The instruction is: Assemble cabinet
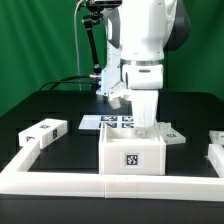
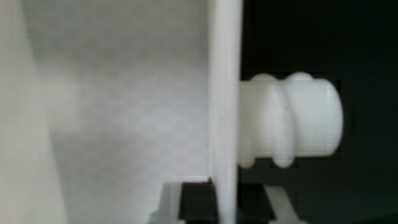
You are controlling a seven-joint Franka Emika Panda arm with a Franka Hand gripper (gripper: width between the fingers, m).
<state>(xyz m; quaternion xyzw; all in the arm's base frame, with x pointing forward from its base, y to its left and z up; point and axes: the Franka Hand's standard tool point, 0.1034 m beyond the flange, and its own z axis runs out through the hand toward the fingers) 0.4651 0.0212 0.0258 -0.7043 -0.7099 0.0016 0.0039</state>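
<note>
Green curtain (image 1: 30, 50) backs the black table (image 1: 60, 105) on my screen; the white cabinet (image 1: 132, 152) stands near the table's front, just behind the low border rail (image 1: 60, 180), one square tag showing on its face; the arm stands straight above it with the gripper (image 1: 147, 124) at the box's top edge; its fingers are clamped; the marker board (image 1: 105, 122) lies behind the cabinet; a loose white piece (image 1: 42, 133) rests toward the exterior view's left; the wrist view shows a thin white panel edge (image 2: 224, 100) close up, a ribbed white knob (image 2: 294, 118) jutting beside it.
</note>
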